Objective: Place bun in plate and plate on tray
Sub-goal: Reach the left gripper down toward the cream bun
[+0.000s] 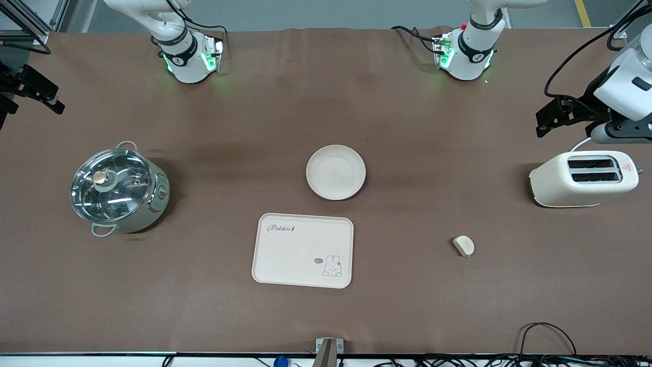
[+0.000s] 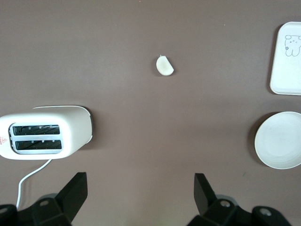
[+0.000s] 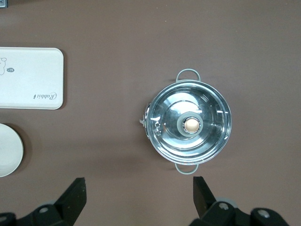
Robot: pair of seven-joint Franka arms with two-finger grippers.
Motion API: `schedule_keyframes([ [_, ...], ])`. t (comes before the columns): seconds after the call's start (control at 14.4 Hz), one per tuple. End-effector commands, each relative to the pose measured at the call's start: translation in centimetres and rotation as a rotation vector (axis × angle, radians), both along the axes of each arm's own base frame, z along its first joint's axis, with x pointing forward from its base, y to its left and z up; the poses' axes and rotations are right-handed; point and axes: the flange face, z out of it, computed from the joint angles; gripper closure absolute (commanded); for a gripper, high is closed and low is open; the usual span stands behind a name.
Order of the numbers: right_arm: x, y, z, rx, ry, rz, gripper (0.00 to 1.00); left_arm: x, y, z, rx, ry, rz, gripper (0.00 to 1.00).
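The bun [image 1: 464, 245] lies on the brown table toward the left arm's end, nearer to the front camera than the toaster; it also shows in the left wrist view [image 2: 164, 66]. The empty round plate [image 1: 335, 172] sits mid-table, and the Rabbit tray [image 1: 303, 250] lies just nearer to the camera than it. My left gripper [image 2: 140, 188] [image 1: 563, 114] is open and empty, high over bare table beside the toaster. My right gripper [image 3: 138, 193] [image 1: 33, 89] is open and empty, high over bare table beside the pot. The plate [image 2: 278, 140] and tray [image 2: 287, 61] show in both wrist views.
A cream toaster [image 1: 586, 178] with a white cord stands at the left arm's end. A steel pot with a glass lid [image 1: 118, 187] stands at the right arm's end. Cables lie along the table's near edge.
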Motion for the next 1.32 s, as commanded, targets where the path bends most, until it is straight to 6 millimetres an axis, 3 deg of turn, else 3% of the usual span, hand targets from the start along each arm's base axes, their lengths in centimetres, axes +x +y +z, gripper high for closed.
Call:
schedule_keyframes([
  [0.0,-0.4,0.5,0.3,-0.014,-0.015,-0.001,0.00,0.0,0.1,0.6,0.021,-0.002,0.005,0.00],
  [0.21,-0.3,0.7,0.3,-0.014,-0.019,0.002,0.00,0.3,0.6,0.4,0.018,0.000,0.011,0.00],
  [0.35,-0.3,0.9,0.4,-0.012,-0.021,0.006,0.00,2.1,1.0,-1.6,0.017,0.029,0.023,0.00],
  [0.49,-0.4,0.5,0.3,0.001,-0.014,0.007,0.00,4.7,1.3,-5.5,0.018,0.054,0.039,0.00],
  [0.56,0.4,1.0,-0.8,0.000,0.007,0.016,0.00,6.1,1.4,-7.2,0.013,0.041,0.044,0.00],
  [0.62,1.4,2.0,-2.3,-0.001,0.038,0.036,0.00,7.5,1.5,-9.2,0.010,0.030,0.061,0.00],
  [0.69,2.2,4.6,-3.7,-0.004,0.068,0.089,0.00,8.6,1.8,-10.8,0.005,0.024,0.086,0.00],
  [0.83,2.3,6.3,-4.4,-0.007,0.089,0.108,0.00,10.3,1.7,-14.1,0.003,0.020,0.130,0.00],
  [0.97,2.6,6.0,-4.9,-0.003,0.099,0.110,0.00,12.2,1.6,-19.2,-0.001,0.025,0.238,0.00],
  [1.25,2.9,4.5,-4.9,-0.002,0.093,0.073,0.00,13.2,1.0,-27.4,0.004,0.041,0.493,0.00],
])
